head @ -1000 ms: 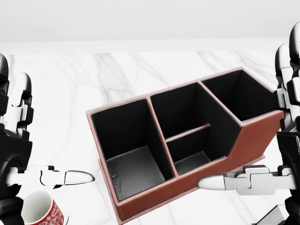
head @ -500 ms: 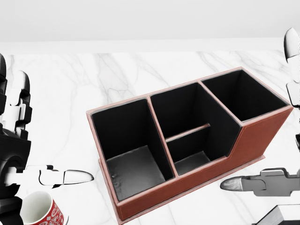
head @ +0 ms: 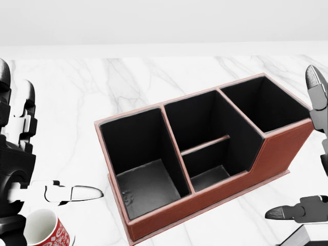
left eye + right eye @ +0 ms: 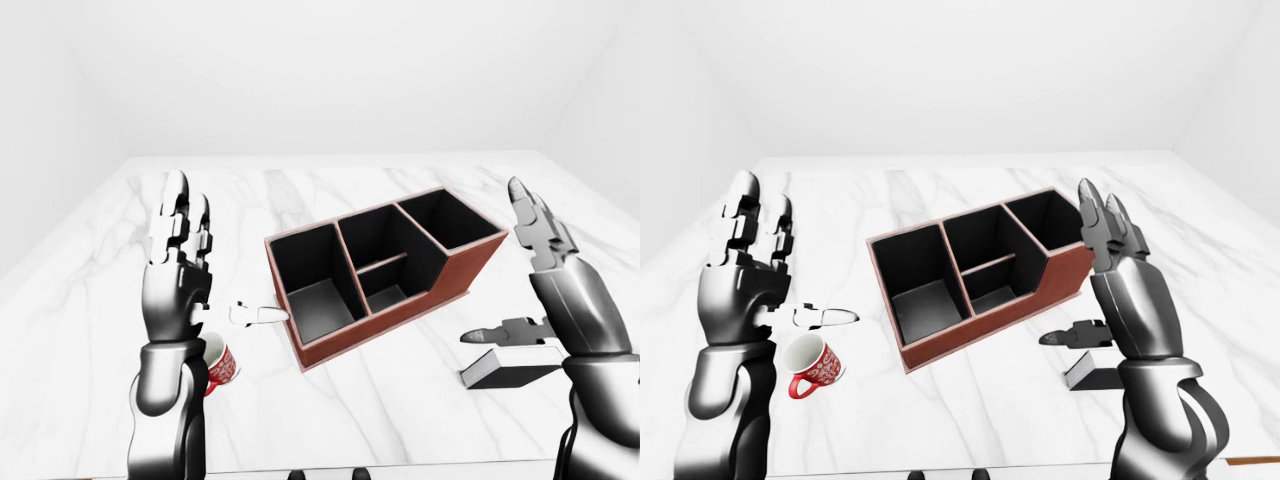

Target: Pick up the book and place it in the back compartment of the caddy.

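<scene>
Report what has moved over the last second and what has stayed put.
In the head view the right hand has slid rightward, off the caddy wall, toward the book lying at lower right; its thumb tip now hovers just above the book, open, gripping nothing. The left hand, the red patterned mug and the caddy have not moved; the camera is steady too.

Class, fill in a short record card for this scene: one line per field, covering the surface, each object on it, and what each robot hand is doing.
surface: white marble table
caddy: red-brown, black-lined, every visible compartment empty
book: lying flat on the table, right of the caddy
mug: red and white, standing upright, left of the caddy
left hand: raised, open, holding nothing
right hand: open, above the book, not gripping it
</scene>
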You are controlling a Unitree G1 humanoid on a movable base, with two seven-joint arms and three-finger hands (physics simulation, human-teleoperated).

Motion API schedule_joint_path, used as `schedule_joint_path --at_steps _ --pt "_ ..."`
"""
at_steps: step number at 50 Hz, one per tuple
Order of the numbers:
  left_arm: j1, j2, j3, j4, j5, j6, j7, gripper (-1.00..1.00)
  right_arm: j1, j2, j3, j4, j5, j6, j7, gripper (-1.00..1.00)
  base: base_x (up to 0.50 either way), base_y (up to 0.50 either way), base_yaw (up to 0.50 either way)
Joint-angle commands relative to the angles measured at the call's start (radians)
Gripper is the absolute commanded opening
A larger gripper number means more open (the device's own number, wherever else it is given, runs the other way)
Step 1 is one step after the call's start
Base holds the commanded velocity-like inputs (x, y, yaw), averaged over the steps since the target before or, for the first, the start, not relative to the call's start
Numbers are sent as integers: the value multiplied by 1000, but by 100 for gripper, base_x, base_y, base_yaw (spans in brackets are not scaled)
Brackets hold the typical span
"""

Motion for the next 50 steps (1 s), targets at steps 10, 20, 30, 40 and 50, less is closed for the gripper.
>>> schedule_joint_path --at_steps 10,20,30,40,50 --pt "5 -1 -5 19 7 0 -1 100 38 19 -41 8 -111 0 81 100 0 0 0" --pt "3 -1 -5 18 8 0 0 100 61 28 -56 13 -136 0 115 100 0 0 0" --pt "0 -1 -4 24 8 0 0 100 81 39 -66 23 -160 0 139 100 0 0 0" --pt "2 -1 -5 21 10 0 0 100 100 53 -71 37 -181 0 147 100 0 0 0" --pt "1 -1 -5 29 10 0 0 100 111 57 -80 59 -194 0 144 100 0 0 0"
